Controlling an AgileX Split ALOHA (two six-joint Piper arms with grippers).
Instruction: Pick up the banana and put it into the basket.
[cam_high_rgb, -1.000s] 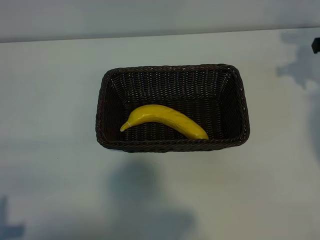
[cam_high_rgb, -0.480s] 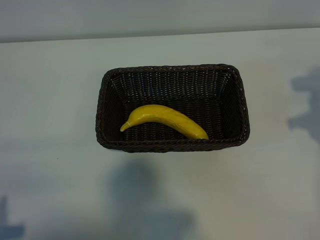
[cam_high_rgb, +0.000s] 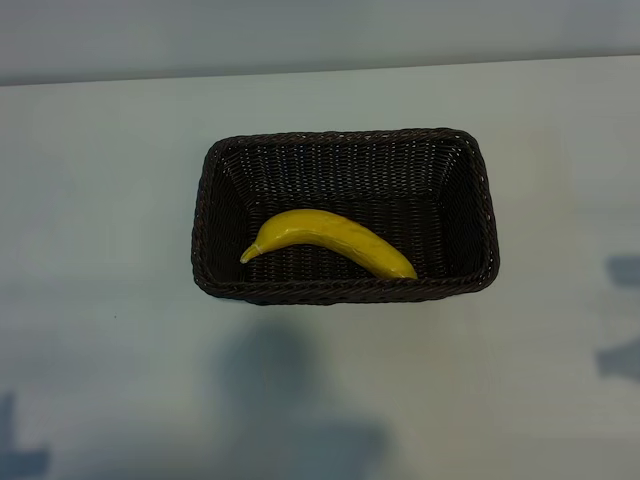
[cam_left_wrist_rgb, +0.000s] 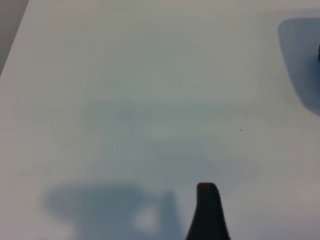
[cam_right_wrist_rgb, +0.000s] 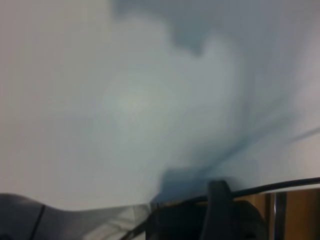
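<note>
Since the earlier pictures, you could see the dark arm shadow at the far right of the table slide away: it was up near 2 o'clock a second ago, and it ended as two small patches low down near 4 o'clock. A black bit that showed at the right edge then was gone too. The banana and the basket did not move.

The yellow banana (cam_high_rgb: 329, 241) lay inside the dark brown wicker basket (cam_high_rgb: 345, 137), which sat in the middle of the white table (cam_high_rgb: 100, 200). The banana rested on the basket floor, close to the wall at 6 o'clock. Its thin tip pointed to 9 o'clock and its fat end pointed toward 4 o'clock.

You could not see either arm from outside. The left wrist camera looked at bare table, with one black fingertip (cam_left_wrist_rgb: 207, 212) of the left gripper poking in; its fingers stood well apart and held nothing. The right wrist camera showed blurry table and a dark finger (cam_right_wrist_rgb: 218, 210) of the right gripper, also spread apart and holding nothing.
</note>
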